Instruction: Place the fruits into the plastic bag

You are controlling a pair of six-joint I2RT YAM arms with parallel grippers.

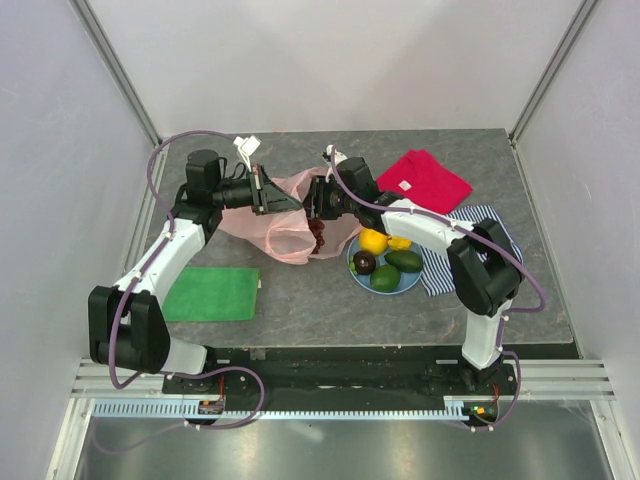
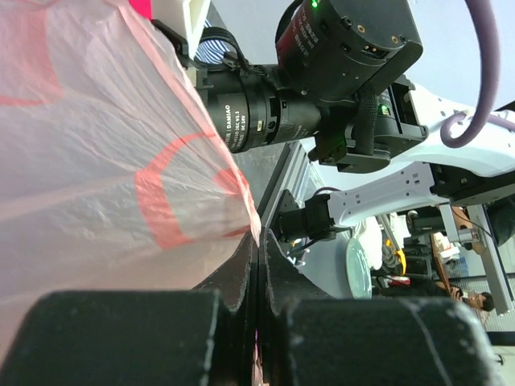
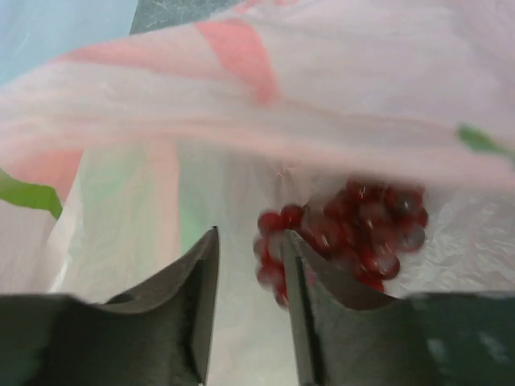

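Seen from above, the left gripper [image 1: 268,192] clamps an edge of the pink plastic bag [image 1: 285,228] and the right gripper [image 1: 313,200] hangs at the bag's mouth. The dark red grape bunch [image 1: 318,236] lies inside the bag just below that gripper, while the citrus [image 1: 373,241], dark round fruit [image 1: 364,262], avocado [image 1: 404,260] and lime [image 1: 385,277] sit on a blue plate [image 1: 408,283] just right of the bag. Only the left wrist camera shows the left fingers [image 2: 233,281] pressed together on a fold of bag film. Only the right wrist camera shows the right jaws parted and empty, the grapes resting inside the bag just beyond them, slightly right.
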